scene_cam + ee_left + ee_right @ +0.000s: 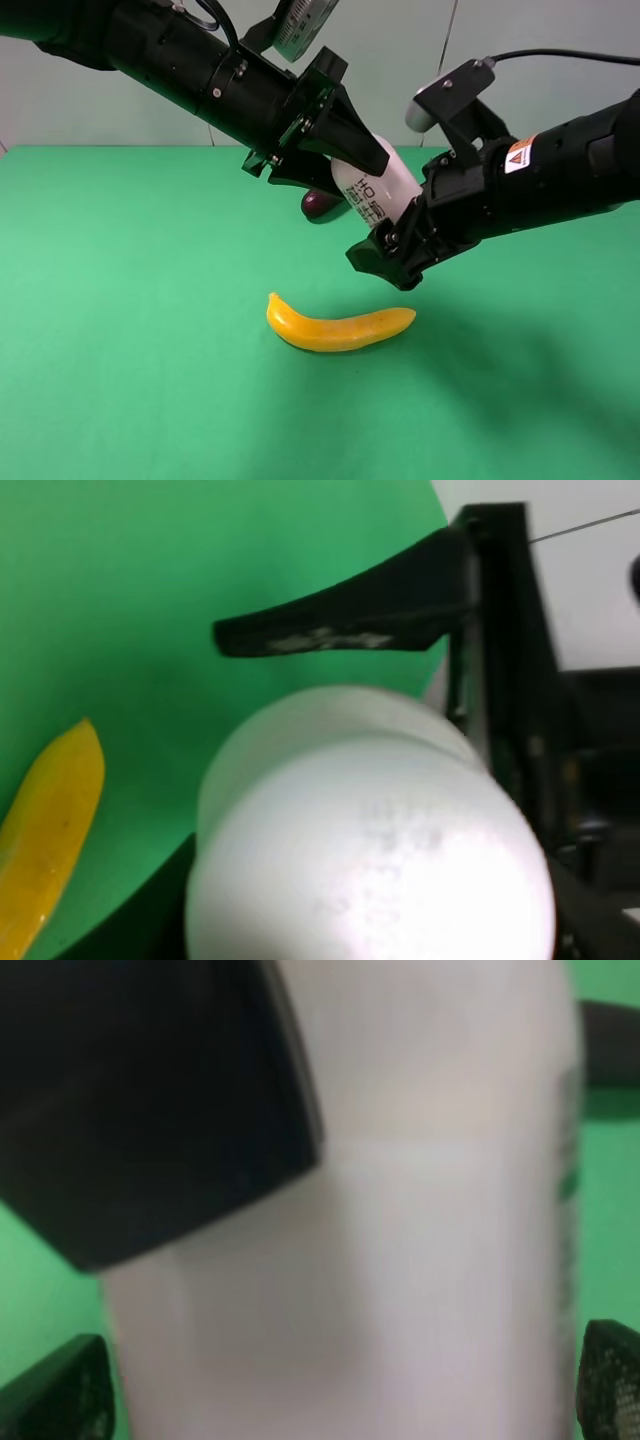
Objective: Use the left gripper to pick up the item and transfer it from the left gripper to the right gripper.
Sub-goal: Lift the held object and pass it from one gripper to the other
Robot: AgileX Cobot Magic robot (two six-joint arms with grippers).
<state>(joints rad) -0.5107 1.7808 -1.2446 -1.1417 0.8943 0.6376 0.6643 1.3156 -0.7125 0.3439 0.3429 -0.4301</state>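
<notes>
White plastic bottle (385, 188), likely light, stiff and slick, hangs pinched in the left gripper (343, 168); the right gripper (395, 250), spread, straddles its body, the surest hold.

From 1 high front camera you look down across the green table (120, 400), while your 2 wrist cameras sit right up against the white bottle (370, 860), shared by all 3 views, and the left wrist and high views also share the banana (340, 328).
</notes>
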